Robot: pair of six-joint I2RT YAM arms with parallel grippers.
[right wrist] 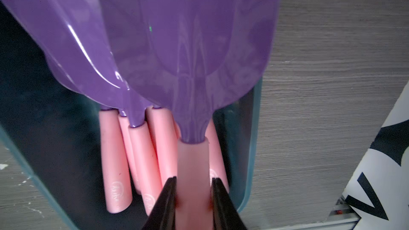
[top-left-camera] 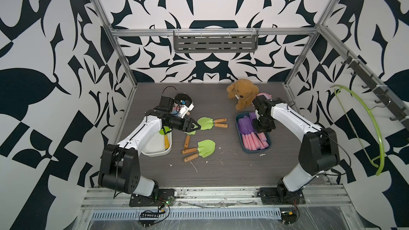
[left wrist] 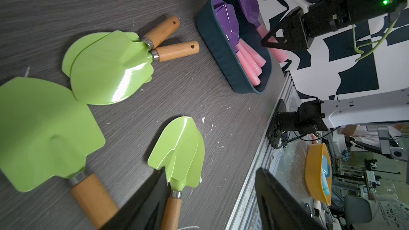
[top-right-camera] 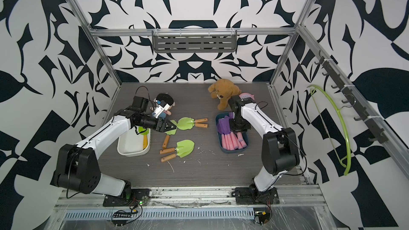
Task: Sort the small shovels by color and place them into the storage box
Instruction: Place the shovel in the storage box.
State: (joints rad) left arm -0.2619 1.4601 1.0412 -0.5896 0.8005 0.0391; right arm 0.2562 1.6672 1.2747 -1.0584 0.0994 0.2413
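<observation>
Right gripper [top-left-camera: 263,129] first: in both top views it hangs over the dark box [top-left-camera: 240,139], with a pink handle poking out beneath it and purple shovels [top-left-camera: 244,127] piled inside. Left gripper [top-left-camera: 197,127] hovers well above a lone green shovel [top-left-camera: 187,140] on the table [top-left-camera: 221,173], beside the white box [top-left-camera: 155,151], where a yellow-handled shovel [top-left-camera: 166,141] lies. Two pairs of green shovels [top-left-camera: 205,123] sit nearby.

Left wrist view now: the fingers [left wrist: 143,204] are spread wide, nothing between them, green blades below.

Right wrist view: the jaws pinch the pink handle of the held shovel [right wrist: 192,63], its purple blade above the others in the dark box.
</observation>
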